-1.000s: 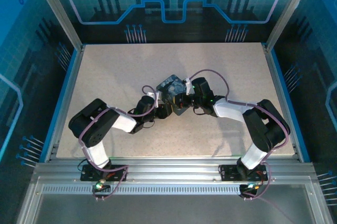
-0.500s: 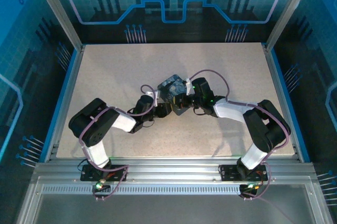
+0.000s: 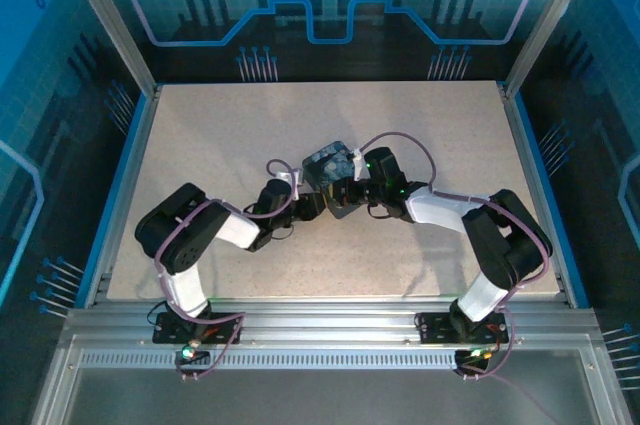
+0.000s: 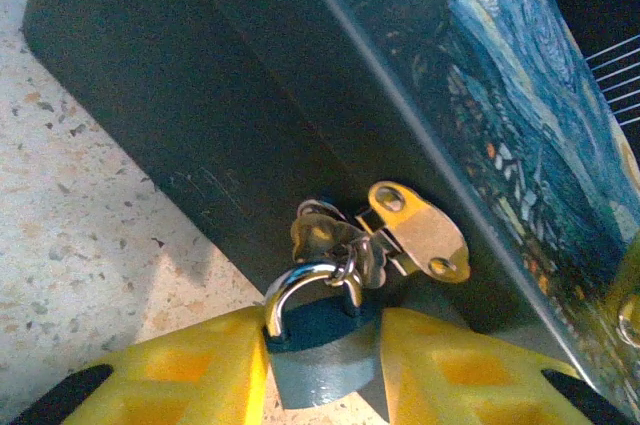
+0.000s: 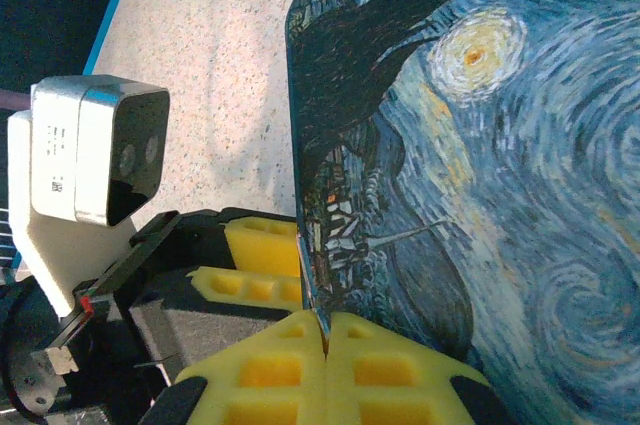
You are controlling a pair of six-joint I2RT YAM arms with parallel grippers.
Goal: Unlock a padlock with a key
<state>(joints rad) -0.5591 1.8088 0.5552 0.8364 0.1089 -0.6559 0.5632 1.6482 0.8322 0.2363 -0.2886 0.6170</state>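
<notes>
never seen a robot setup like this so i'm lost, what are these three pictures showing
These are two robot arms, left and right, bolted at the near edge of a speckled table. The wide picture comes from a fixed camera overhead. The two close-ups come from a camera on each wrist, and the yellow pads are that arm's own fingers. On the table lies a box printed with a blue-and-yellow swirling sky. The left gripper clamps the grey body of a small padlock, whose silver shackle hangs through the box's brass hasp. The right gripper is shut at the box's edge; whether it pinches anything is hidden.
</notes>
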